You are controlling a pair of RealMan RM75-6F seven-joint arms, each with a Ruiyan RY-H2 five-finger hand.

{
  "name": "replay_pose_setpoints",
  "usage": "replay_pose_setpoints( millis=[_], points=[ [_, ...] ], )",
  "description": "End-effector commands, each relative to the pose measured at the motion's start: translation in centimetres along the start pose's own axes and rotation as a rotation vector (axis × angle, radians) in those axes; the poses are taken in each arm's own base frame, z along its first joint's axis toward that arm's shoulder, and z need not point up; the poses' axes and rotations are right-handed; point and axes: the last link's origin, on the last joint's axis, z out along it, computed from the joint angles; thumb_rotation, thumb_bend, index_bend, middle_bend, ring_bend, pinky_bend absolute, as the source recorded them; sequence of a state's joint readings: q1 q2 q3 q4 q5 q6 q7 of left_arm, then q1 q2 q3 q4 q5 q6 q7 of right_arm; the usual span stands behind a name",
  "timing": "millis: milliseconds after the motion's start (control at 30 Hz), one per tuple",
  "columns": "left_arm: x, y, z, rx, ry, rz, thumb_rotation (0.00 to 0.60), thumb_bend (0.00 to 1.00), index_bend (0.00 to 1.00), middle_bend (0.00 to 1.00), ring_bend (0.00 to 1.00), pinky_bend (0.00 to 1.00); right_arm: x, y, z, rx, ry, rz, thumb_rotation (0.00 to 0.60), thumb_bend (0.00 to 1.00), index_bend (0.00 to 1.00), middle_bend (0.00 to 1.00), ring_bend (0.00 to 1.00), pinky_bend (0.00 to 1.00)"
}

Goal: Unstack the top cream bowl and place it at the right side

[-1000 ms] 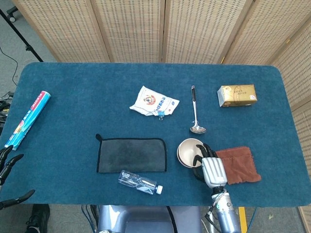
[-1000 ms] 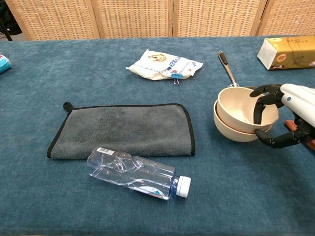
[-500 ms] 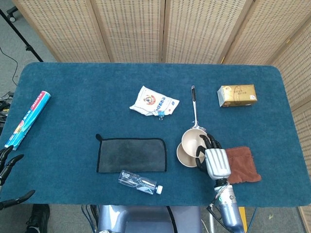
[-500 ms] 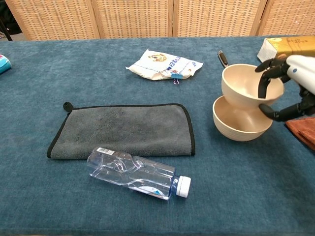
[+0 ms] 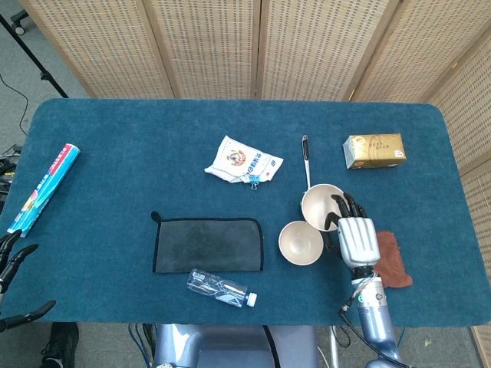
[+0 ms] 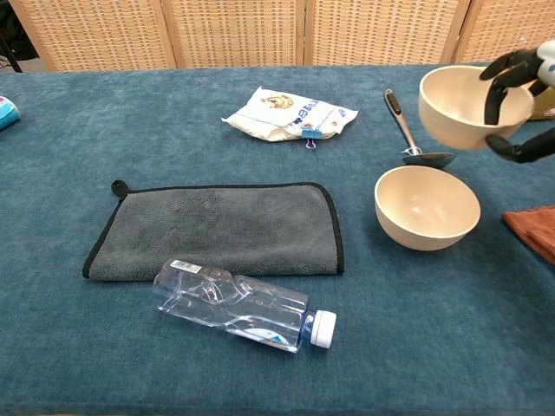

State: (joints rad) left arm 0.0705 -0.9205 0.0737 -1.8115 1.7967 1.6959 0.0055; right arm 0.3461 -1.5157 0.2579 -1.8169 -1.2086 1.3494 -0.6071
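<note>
One cream bowl point(image 6: 468, 108) now lifted higher by right hand point(image 5: 355, 234); clear of lower bowl point(image 6: 427, 207)

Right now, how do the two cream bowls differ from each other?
The lifted cream bowl is held in the air by the right hand, fingers hooked over its rim; the other cream bowl rests on the table, untouched. The lifted bowl is tilted, the resting one sits level and upright. The lifted one hangs further back and right, over the ladle. Both look alike in colour and shape, and both are empty.
</note>
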Motion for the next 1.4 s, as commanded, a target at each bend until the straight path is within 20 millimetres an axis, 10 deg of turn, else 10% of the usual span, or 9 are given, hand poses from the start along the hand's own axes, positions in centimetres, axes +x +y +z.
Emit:
replay_pose_setpoints(
  millis=[33, 767, 1400],
  points=[
    [0.0, 0.0, 0.0, -0.001, -0.001, 0.002, 0.433, 0.0, 0.17, 0.0, 0.0, 0.0, 1.0, 0.9, 0.9, -0.013, 0.018, -0.035, 0.6, 0.52, 0.65, 0.17, 0.1, 0.21],
    [-0.8, 0.6, -0.3, -0.017, -0.026, 0.021, 0.432, 0.0, 0.17, 0.0, 0.0, 0.0, 6.0, 12.6, 0.2, -0.21, 0.056, -0.168, 0.6, 0.52, 0.66, 0.18, 0.1, 0.21],
    [-1.3, 1.0, -0.6, -0.035, -0.041, 0.029, 0.432, 0.0, 0.17, 0.0, 0.0, 0.0, 1.1, 15.5, -3.2, -0.284, -0.067, -0.069, 0.6, 0.52, 0.66, 0.18, 0.1, 0.21]
  ],
)
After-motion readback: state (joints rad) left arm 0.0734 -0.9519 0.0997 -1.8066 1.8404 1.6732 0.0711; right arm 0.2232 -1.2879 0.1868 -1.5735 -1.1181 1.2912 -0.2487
